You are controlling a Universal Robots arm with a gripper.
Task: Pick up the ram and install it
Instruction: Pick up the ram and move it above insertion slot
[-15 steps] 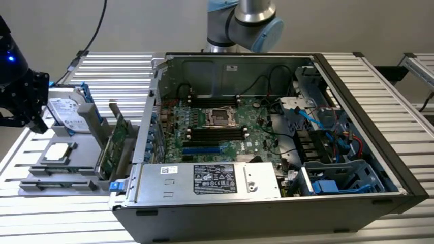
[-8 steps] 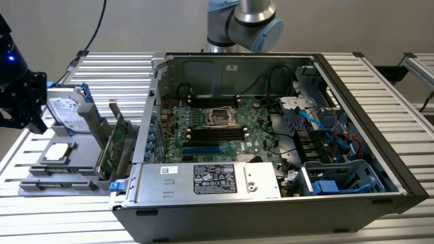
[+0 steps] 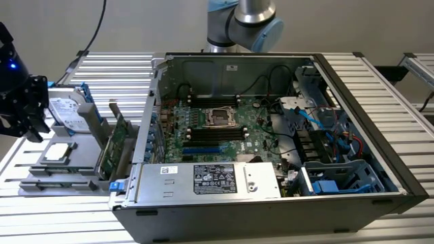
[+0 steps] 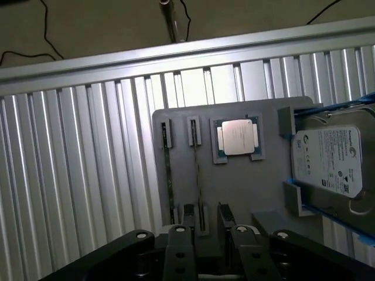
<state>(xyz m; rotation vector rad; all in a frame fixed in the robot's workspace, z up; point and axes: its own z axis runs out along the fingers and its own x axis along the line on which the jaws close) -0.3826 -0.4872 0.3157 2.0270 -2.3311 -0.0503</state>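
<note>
We are hovering over the tray (image 4: 246, 187) with the gripper (image 4: 212, 237) partly open and empty, the ram (image 4: 198, 175) standing on edge just ahead of it. We are likely risking a finger catching the neighbouring stick (image 4: 170, 175), tilting the ram in its holder.

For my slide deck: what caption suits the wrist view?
Gripper hovering over a grey tray holding ram sticks, a processor and a hard drive.

The thin dark ram (image 4: 198, 175) stands on edge in a grey holder (image 4: 234, 187).
</note>
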